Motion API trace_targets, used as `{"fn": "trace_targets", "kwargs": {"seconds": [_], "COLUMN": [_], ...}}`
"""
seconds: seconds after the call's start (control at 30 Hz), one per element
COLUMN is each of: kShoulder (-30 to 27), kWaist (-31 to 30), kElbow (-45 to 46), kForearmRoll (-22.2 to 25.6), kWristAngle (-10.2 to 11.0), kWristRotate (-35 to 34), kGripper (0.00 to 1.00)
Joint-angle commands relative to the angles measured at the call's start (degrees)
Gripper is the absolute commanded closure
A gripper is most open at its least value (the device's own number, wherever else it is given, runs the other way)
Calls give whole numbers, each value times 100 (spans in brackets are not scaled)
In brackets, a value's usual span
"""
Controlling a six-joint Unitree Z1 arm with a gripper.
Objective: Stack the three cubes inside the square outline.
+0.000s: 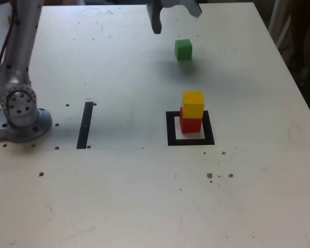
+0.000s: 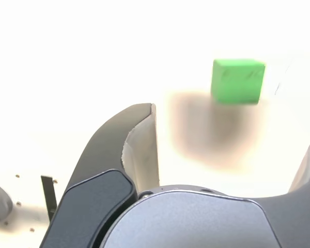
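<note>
Two cubes are already stacked: the yellow cube sits on the red cube, and the red one rests on the white centre of the square outline. The yellow cube is shifted a little toward the exterior view's right, so its edges do not line up with the red one below. The pile's long axis stands upright.

The green cube lies alone on the table, farther from the camera than the stack and well apart from it. It is flat on one face, with no long axis of its own; in the exterior view its sides run nearly square to the table's edges.

My gripper hangs above the table near the green cube, just to the exterior view's left of it, fingers spread wide and holding nothing. In the wrist view the green cube shows beyond my fingers, not between them.

The narrow black strip lies near my base.
</note>
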Motion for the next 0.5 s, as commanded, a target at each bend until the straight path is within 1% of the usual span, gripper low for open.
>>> {"fn": "trace_targets", "kwargs": {"seconds": [0.0,0.23,0.47], "kShoulder": [195,837,1095], "kWaist": [109,230,221], "kElbow": [-57,-244,-328], "kForearmRoll": [-1,-124,-347], "kWristAngle": [20,19,-1], "kWristRotate": [85,393,540], "kGripper": [0,0,0]}}
